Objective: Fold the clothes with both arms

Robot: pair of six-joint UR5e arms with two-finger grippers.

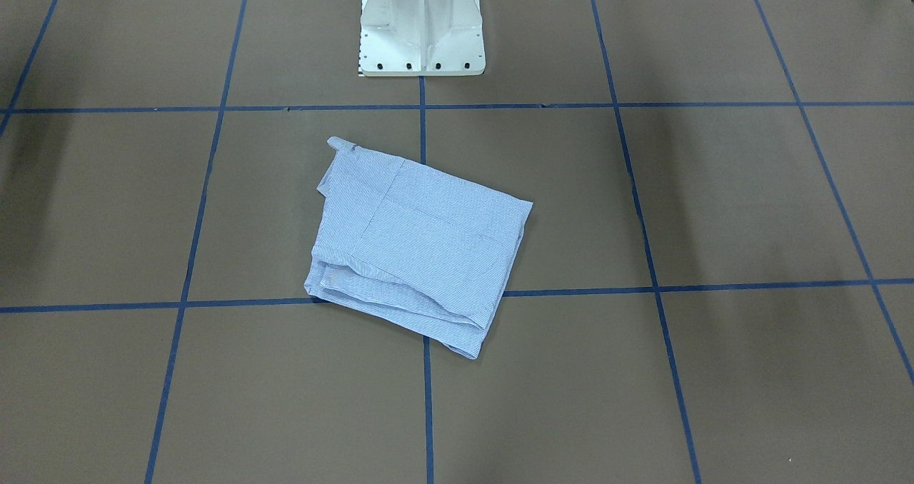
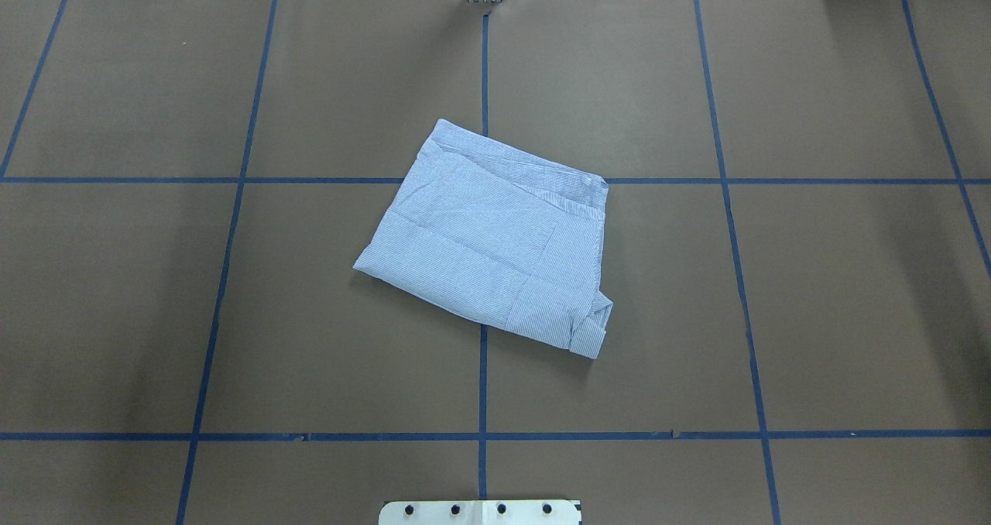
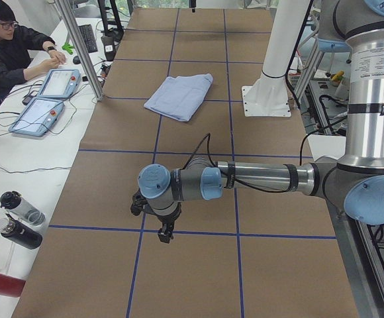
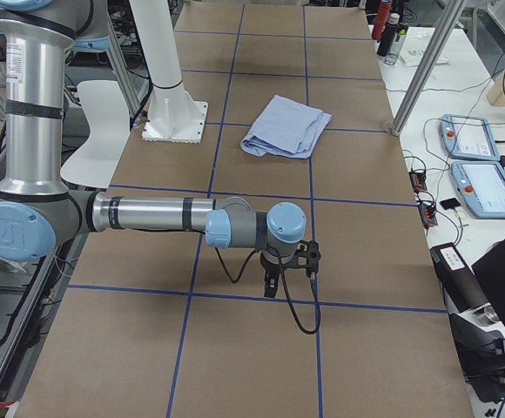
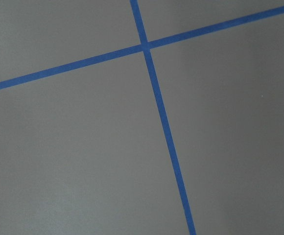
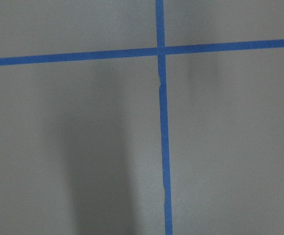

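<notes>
The folded shirt [image 2: 488,238] lies flat near the middle of the bench [image 2: 774,316], across a crossing of the blue tape lines [image 2: 728,180]. In the overhead view it sits at 12 o'clock from the white pedestal [image 2: 480,512], with a small rolled edge at its 5 o'clock corner. The front-facing view shows the shirt [image 1: 421,248] at 6 o'clock from the pedestal [image 1: 421,27], with stacked layers along its 7 o'clock edge. Neither of these two views has an arm in it.

Only the side views show the arms. From the bench's left end, the left arm [image 3: 265,177] reaches out level over the paper. The left gripper [image 3: 165,233] points down near a tape crossing, well apart from the shirt [image 3: 179,95] at 12 o'clock. It is open. That view alone shows a person [image 3: 6,46] seated at 10 o'clock beside two tablets [image 3: 46,99] and some bottles [image 3: 20,218].

From the right end, the right arm [image 4: 148,213] is posed likewise. The right gripper [image 4: 272,283] hangs over a tape line, well apart from the shirt [image 4: 286,126], and it is open too.

The left wrist view shows only bare paper and crossing tape [image 5: 161,112], and so does the right wrist view [image 6: 162,147].
</notes>
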